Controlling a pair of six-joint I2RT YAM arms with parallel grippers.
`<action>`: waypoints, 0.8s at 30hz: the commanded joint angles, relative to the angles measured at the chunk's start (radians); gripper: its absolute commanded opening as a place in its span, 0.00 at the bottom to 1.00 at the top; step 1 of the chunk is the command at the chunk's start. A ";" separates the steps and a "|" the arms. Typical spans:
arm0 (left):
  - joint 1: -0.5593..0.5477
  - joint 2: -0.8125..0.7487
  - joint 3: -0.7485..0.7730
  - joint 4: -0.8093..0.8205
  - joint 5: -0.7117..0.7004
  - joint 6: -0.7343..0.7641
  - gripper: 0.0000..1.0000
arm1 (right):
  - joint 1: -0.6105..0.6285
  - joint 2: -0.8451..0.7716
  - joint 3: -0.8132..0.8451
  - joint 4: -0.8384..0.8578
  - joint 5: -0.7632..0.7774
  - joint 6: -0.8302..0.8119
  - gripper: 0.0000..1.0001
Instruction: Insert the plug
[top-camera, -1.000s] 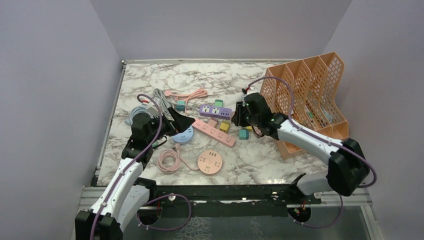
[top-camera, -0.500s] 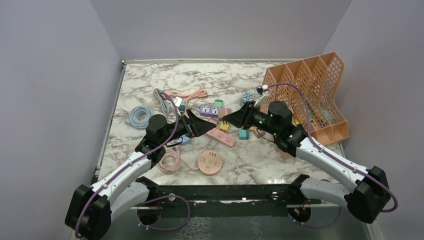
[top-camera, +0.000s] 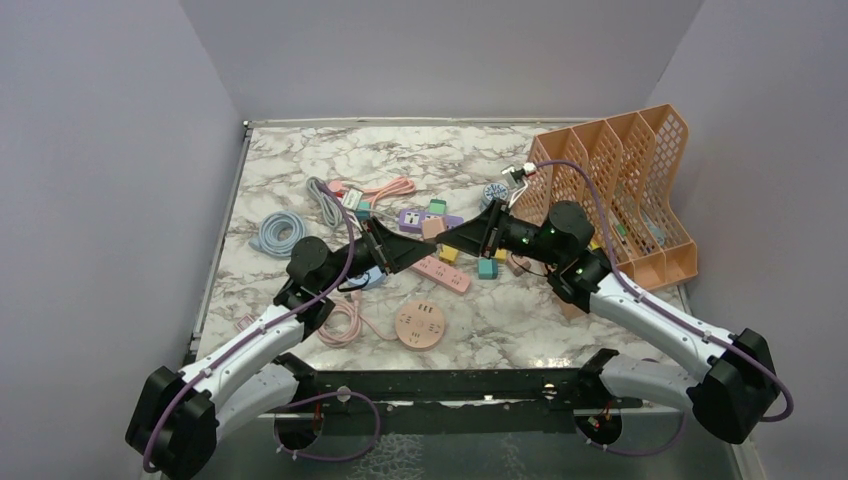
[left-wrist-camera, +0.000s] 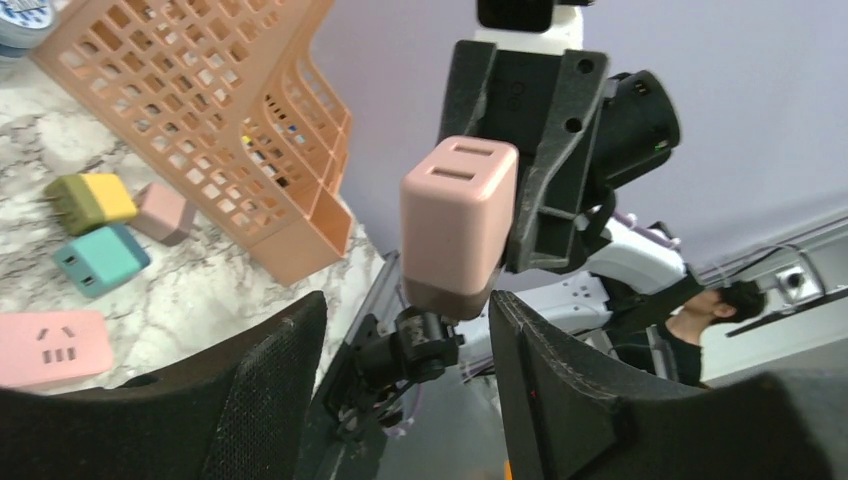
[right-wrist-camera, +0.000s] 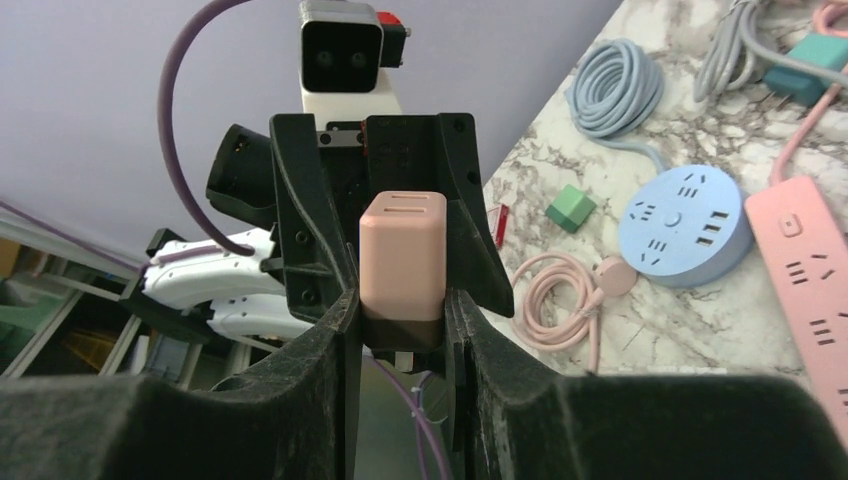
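between right jaws, pink plug (right-wrist-camera: 402, 255); left jaws seemingly flanking it.

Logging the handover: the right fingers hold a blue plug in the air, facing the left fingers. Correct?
No: the plug is pink, not blue. The right wrist view shows it clamped between the right fingers in the air, facing the left fingers.

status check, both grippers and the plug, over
Right gripper shut on pink plug, held mid-air. Left gripper open, fingers either side of it, not clamped. Pink power strip on table, nothing on its visible sockets.
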 joint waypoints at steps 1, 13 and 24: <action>-0.012 0.003 -0.021 0.164 0.016 -0.107 0.61 | 0.006 0.003 -0.007 0.074 -0.088 0.034 0.22; -0.027 0.002 -0.053 0.258 0.017 -0.130 0.13 | 0.006 0.008 -0.007 0.082 -0.137 0.007 0.24; 0.000 0.005 -0.010 0.117 0.136 0.264 0.00 | 0.007 -0.039 0.161 -0.412 0.069 -0.274 0.71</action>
